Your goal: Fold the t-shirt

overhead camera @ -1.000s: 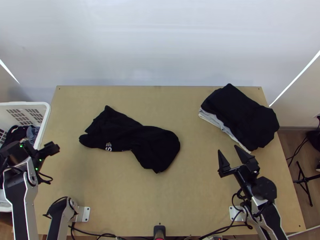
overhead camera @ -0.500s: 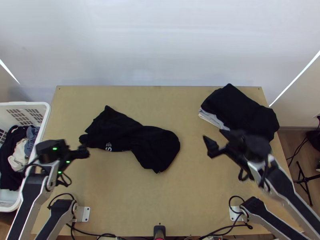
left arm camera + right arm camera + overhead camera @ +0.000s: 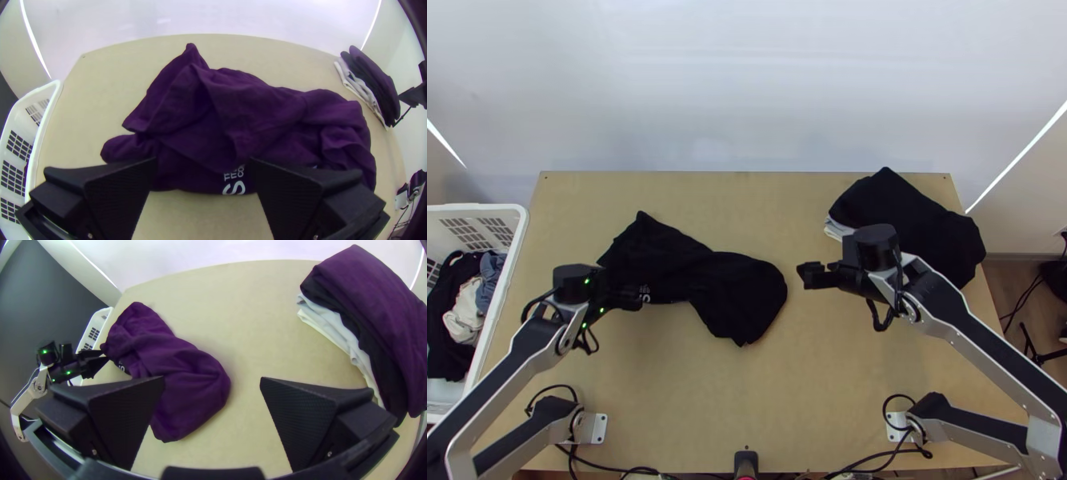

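The left gripper [image 3: 633,299], fingers apart, is at the printed edge of the bunched black t-shirt [image 3: 739,288]. The right gripper [image 3: 809,276], fingers apart, is near the t-shirt's opposite end; the folded stack [image 3: 911,212] lies to its right.
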Motion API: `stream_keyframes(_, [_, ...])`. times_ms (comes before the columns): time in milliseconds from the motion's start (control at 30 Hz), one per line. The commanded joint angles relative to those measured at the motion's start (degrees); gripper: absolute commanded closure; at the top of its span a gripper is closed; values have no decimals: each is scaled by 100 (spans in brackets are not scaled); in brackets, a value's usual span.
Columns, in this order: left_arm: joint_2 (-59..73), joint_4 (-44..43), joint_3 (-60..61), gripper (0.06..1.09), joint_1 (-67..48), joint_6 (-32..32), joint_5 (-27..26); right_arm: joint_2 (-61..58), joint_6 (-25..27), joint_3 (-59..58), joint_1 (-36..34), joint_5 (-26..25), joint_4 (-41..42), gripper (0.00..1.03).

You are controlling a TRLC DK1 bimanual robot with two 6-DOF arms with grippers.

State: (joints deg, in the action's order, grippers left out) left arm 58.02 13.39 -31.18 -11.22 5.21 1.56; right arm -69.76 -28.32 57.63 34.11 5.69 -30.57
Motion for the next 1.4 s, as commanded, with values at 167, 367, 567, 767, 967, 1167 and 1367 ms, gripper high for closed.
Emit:
stream_keyframes(167, [1634, -952, -679, 25, 129, -495, 11, -214, 81, 486, -247, 143, -72, 4])
stream_keyframes(367, [1836, -970, -872, 105, 103, -460, -112, -73, 81, 566, -537, 151, -81, 4])
stream_keyframes(567, [1915, -741, -1312, 105, 463, -425, -200, -205, -508, 407, -361, 230, -503, 10])
stream_keyframes(767, [1836, 472, -2604, 105, 1114, -266, -314, -477, -904, 337, 799, 239, -758, 9])
stream_keyframes(967, [1678, 788, -3008, 105, 1395, -258, -323, -1198, -939, 724, 1546, 257, -854, 9])
stream_keyframes(1167, [1519, 1034, -3368, 105, 1755, -170, -323, -1910, -904, 820, 1784, 257, -99, 4])
stream_keyframes(1367, [1695, 1228, -4080, 105, 2485, -99, -323, -2569, -886, 1172, 2065, 257, 95, 4])
